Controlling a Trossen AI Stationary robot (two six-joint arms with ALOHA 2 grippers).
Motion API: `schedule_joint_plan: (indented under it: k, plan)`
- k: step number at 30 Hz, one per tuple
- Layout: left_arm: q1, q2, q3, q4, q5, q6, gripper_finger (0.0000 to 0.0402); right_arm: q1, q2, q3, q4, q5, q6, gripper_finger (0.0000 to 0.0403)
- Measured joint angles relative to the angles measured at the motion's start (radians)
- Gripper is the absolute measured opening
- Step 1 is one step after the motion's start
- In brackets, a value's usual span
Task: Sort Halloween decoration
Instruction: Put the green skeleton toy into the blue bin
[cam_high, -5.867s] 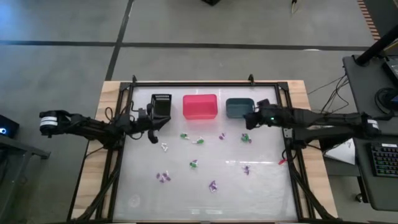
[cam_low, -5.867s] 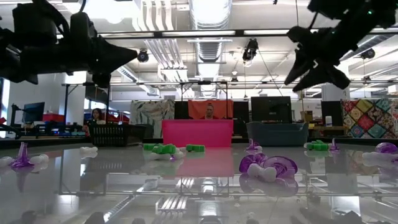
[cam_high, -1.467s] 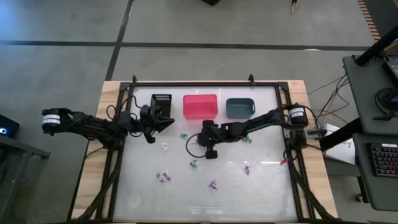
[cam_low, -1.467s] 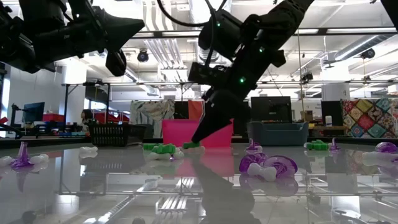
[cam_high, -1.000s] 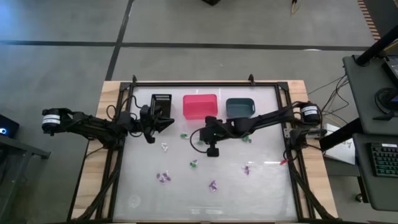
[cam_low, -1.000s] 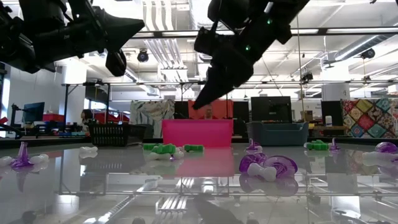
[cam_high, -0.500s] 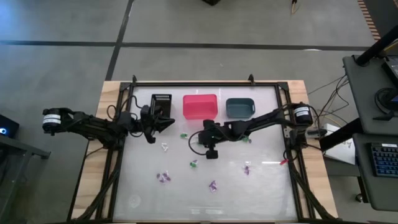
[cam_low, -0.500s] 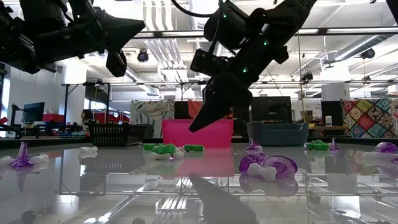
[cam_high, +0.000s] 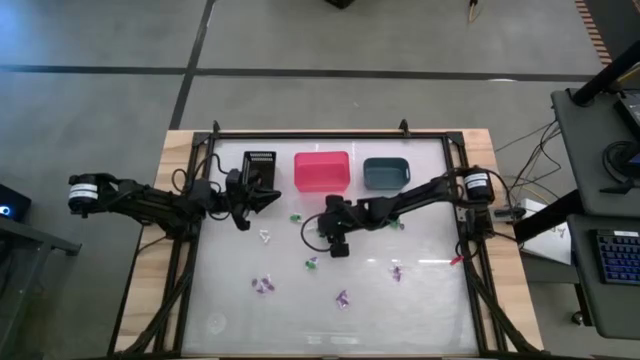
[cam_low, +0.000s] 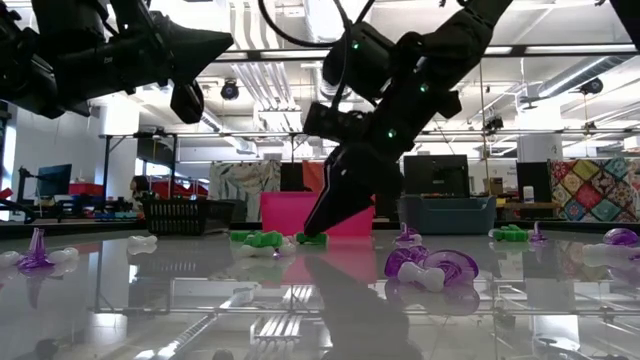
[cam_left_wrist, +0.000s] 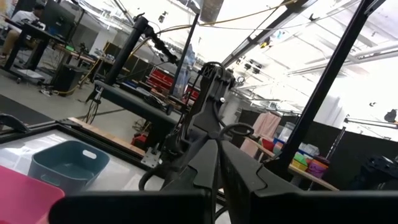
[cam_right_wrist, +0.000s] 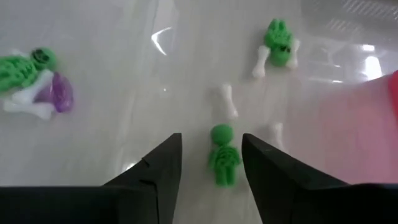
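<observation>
Small Halloween decorations lie scattered on the glass table (cam_high: 430, 300). My right gripper (cam_right_wrist: 211, 138) is open and slants down in front of the pink bin (cam_high: 321, 170). Its two fingers stand either side of a little green skeleton figure (cam_right_wrist: 222, 160) lying flat on the glass, without touching it. In the low view the fingertips (cam_low: 314, 230) hang just above that figure (cam_low: 311, 239). My left gripper (cam_high: 272, 197) is shut and empty, raised beside the black bin (cam_high: 259, 168) at the far left.
The teal bin (cam_high: 385, 173) stands right of the pink one. More trinkets lie around: a green-and-white one (cam_right_wrist: 277, 46), a green, white and purple cluster (cam_right_wrist: 31, 84), a white bone (cam_right_wrist: 227, 101), purple ones (cam_high: 263, 285) (cam_high: 343, 298) toward the near edge.
My right gripper has come down from well above the table until its fingertips are just over the glass at the green figure in front of the pink bin. My left arm has risen and turned a little.
</observation>
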Motion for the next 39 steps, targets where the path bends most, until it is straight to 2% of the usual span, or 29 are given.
schedule_joint_plan:
  k: [5,9,20,26,31,33,39]
  plan:
    - [0.0,0.0,0.0,0.0,0.0,0.0,0.0002,-0.005,0.022,0.0,0.006,0.019,0.001,0.0154]
    - [0.0,0.0,0.001,0.0,0.0,0.0,0.0002,-0.006,0.025,-0.001,0.005,0.017,0.002,0.0132]
    - [0.0,0.0,0.001,0.0,0.0,0.0,0.0002,-0.006,0.012,-0.003,-0.004,0.015,0.011,0.002]
    - [0.0,0.0,0.001,-0.001,0.0,0.0,0.0002,-0.008,-0.024,-0.004,-0.008,-0.003,0.072,0.0024]
    - [0.0,0.0,0.001,-0.002,0.0,0.0,0.0002,-0.024,-0.11,-0.003,-0.056,-0.004,0.113,0.0023]
    - [0.0,0.0,0.001,-0.004,0.0,0.0,0.0002,-0.05,-0.158,0.0,-0.121,0.004,0.141,0.0023]
    - [0.0,0.0,0.001,-0.007,0.0,0.0,0.0002,-0.185,-0.317,0.006,-0.417,0.133,0.291,0.0023]
